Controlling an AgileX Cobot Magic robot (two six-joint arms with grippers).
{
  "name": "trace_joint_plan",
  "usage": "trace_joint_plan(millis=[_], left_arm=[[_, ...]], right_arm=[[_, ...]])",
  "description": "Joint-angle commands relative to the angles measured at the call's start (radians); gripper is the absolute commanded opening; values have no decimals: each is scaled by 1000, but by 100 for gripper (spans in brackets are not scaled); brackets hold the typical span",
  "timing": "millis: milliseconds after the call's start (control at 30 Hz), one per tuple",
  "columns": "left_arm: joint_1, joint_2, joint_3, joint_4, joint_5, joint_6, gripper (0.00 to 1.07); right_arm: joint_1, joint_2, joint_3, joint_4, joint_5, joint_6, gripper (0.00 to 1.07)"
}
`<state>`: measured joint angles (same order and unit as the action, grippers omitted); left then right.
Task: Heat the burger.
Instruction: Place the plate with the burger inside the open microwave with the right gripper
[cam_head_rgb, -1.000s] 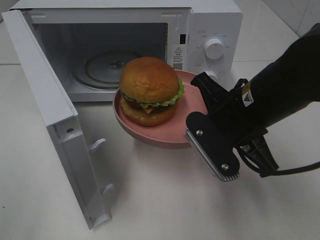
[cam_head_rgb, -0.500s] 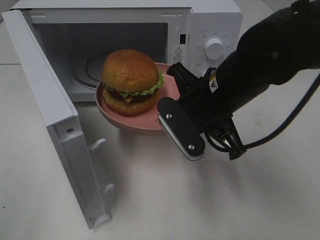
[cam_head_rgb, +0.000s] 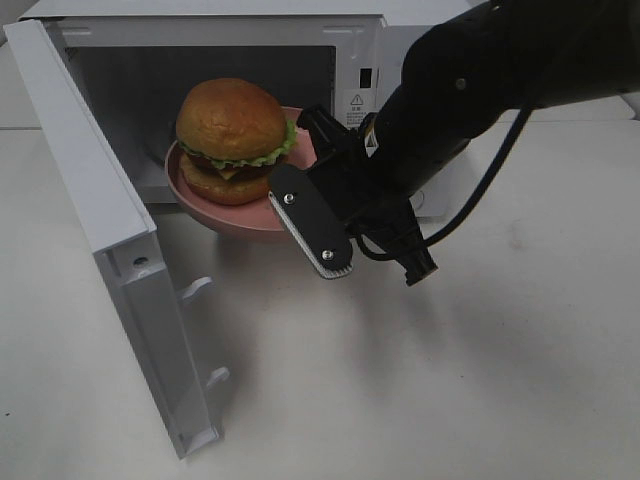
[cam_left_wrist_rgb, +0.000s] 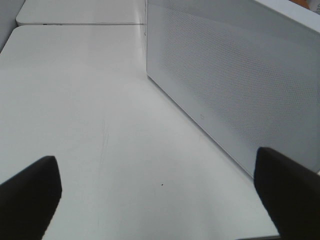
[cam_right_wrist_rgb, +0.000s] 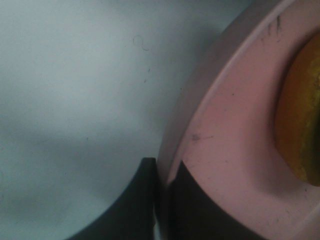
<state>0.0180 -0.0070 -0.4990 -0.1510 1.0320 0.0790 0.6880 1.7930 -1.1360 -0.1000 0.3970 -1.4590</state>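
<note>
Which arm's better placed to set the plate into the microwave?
Right. Its gripper is shut on the rim of the plate, with the burger on it, at the open microwave's mouth. The left gripper is open and empty, apparently outside the door.

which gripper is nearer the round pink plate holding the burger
Right. The right gripper is shut on the round pink plate's rim at the microwave's mouth. The left gripper hangs open beside a white perforated panel, with no plate in its view.

Black arm (cam_head_rgb: 480, 80) — silver-edged tool (cam_head_rgb: 310, 122)
</note>
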Motion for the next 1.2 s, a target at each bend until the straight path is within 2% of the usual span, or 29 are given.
trace_joint_plan(millis=[33,267,433,533,600,833,1200], left_arm=[[-4,-20,3,-2,-4,-8,101],[-4,-20,3,-2,-4,-8,101],[-4,-20,3,-2,-4,-8,101],[-4,-20,3,-2,-4,-8,101],[-4,-20,3,-2,-4,-8,101],[-4,-20,3,-2,-4,-8,101],[-4,-20,3,-2,-4,-8,101]], right_arm=[[3,10,-43,-1,-29,23,0],[3,56,-109,-4,-10,26,0],[3,118,-209,-6,49,40,0],[3,127,-224,-11,50,50,0],[10,163,-285,-38,70,99,0],[25,236,-375,-56,121,133,0],[37,353,-575,-87,189,237,0]])
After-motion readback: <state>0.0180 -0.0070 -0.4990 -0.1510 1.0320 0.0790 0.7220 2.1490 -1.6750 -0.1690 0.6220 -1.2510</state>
